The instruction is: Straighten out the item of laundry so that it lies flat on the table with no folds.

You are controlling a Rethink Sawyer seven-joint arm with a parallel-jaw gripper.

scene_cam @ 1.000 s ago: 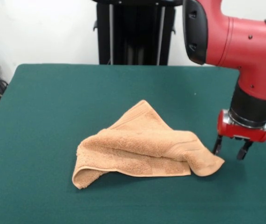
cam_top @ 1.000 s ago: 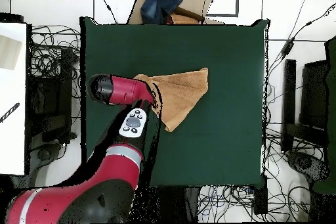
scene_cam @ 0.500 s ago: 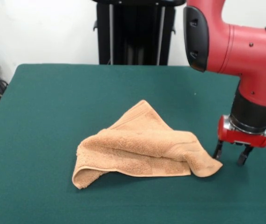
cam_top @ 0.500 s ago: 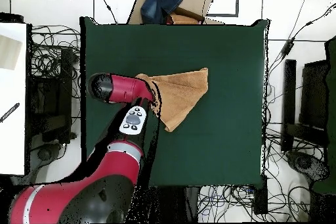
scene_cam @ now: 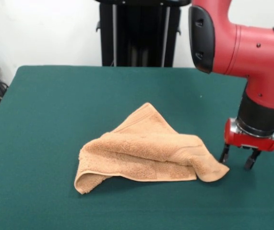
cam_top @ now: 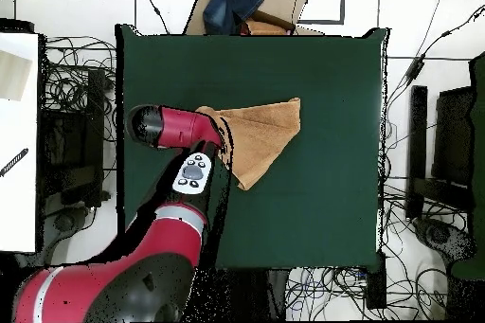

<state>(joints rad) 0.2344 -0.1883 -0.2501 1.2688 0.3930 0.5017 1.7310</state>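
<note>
Small peach-orange terry-cloth towel, folded over itself into a rough triangle with several layers, lying near the middle of the large dark green felt-like tabletop; one pointed corner toward the far edge in the front view, a rounded doubled lobe at the left, a curled corner at the right; woven band stripe visible along the near hem. In the overhead view, same towel as a wedge with its broad hemmed edge on the right and its narrow end running under the arm. Red and black robot arm descending from the upper right of the front view, ending in a red wrist collar and black gripper. Two dark fingers spread apart, released, holding nothing, tips low near the tabletop; the left finger touching or just beside the curled right-hand corner of the towel, the other finger well clear on the bare green surface. Black pedestal column behind the far table edge against a white wall. Tangled black cables on the floor around the table in the overhead view
</note>
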